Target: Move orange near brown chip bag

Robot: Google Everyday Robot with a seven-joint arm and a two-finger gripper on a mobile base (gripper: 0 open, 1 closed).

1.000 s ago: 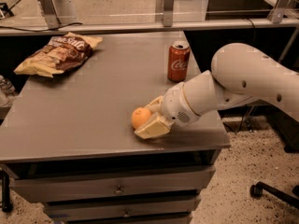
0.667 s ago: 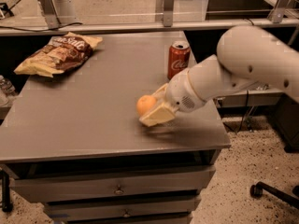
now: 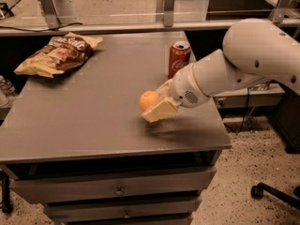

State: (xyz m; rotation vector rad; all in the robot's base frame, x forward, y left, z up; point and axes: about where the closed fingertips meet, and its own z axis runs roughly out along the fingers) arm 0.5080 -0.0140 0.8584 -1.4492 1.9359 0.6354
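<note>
Gripper (image 3: 152,108) holds the orange (image 3: 148,99) just above the table (image 3: 93,125). The bag (image 3: 58,55) lies far away, by the far left corner.

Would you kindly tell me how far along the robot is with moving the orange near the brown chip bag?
Done: the hand is shut on the orange, holding it just above the table, its shadow below. In hand: the carry, now at the table's right side near the red soda can. Left: crossing to the brown chip bag at the far left corner and setting the orange down beside it.
</note>
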